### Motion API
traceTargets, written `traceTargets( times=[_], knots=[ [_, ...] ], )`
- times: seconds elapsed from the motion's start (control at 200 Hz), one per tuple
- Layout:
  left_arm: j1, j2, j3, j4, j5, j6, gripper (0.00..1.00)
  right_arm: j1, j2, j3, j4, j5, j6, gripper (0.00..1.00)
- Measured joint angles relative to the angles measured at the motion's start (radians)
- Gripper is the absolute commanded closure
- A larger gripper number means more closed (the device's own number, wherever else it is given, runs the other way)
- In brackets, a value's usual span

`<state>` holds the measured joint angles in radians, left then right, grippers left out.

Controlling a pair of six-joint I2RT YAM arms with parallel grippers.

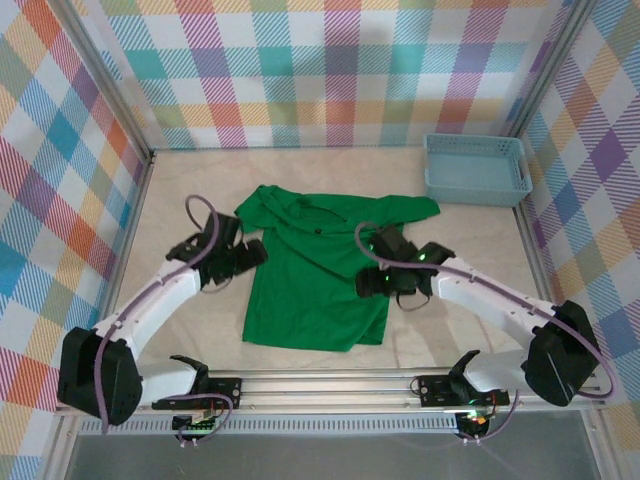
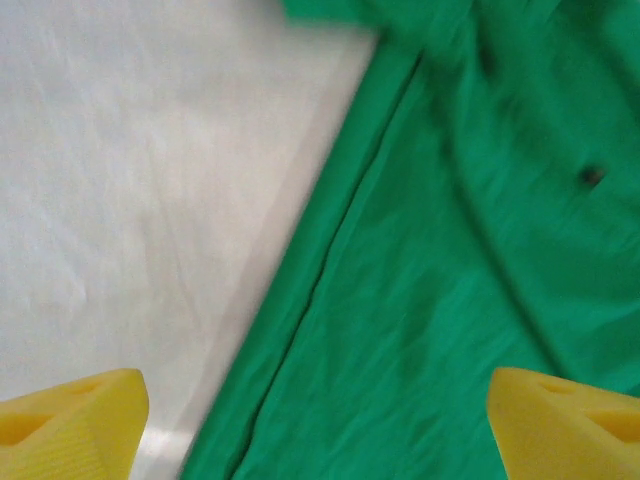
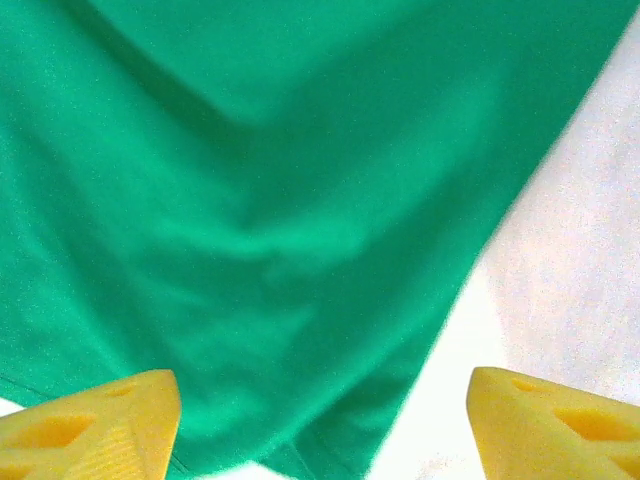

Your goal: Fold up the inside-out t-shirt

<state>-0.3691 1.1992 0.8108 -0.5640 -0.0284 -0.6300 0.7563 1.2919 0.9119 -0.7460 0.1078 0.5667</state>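
We saw the t-shirt (image 1: 315,270) flat on the desk (image 1: 190,200), nearer & left of the basket (image 1: 476,193), left hand (image 1: 250,252) & right hand (image 1: 372,282) open, empty; soft, limp, light cloth, prob. best pinched at side edges.

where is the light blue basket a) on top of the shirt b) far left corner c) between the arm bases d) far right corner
d, the light blue basket sits in the far right corner, apart from the green t-shirt.
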Motion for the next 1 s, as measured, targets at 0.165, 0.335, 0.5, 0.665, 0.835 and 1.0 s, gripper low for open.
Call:
traceTargets(
  times=[0.165,0.335,0.5,0.665,0.835,1.0],
  knots=[
    [-0.133,-0.131,-0.169,0.043,-0.033,-0.047,0.09,0.128,0.005,-0.121,0.024,-0.039,0.128,0.35],
    [-0.207,-0.197,-0.241,0.105,-0.062,-0.091,0.08,0.185,0.038,-0.164,0.106,-0.063,0.235,0.48],
    [-0.246,-0.200,-0.246,0.149,-0.075,-0.104,0.08,0.186,0.086,-0.172,0.165,-0.063,0.293,0.58],
    [-0.307,-0.251,-0.293,0.202,-0.101,-0.111,0.07,0.186,0.141,-0.172,0.182,-0.043,0.322,0.68],
    [-0.315,-0.303,-0.332,0.204,-0.116,-0.114,0.06,0.188,0.154,-0.167,0.184,-0.030,0.335,0.88],
    [-0.323,-0.311,-0.336,0.209,-0.122,-0.112,0.06,0.193,0.148,-0.122,0.162,0.001,0.334,1.00]
  ],
)
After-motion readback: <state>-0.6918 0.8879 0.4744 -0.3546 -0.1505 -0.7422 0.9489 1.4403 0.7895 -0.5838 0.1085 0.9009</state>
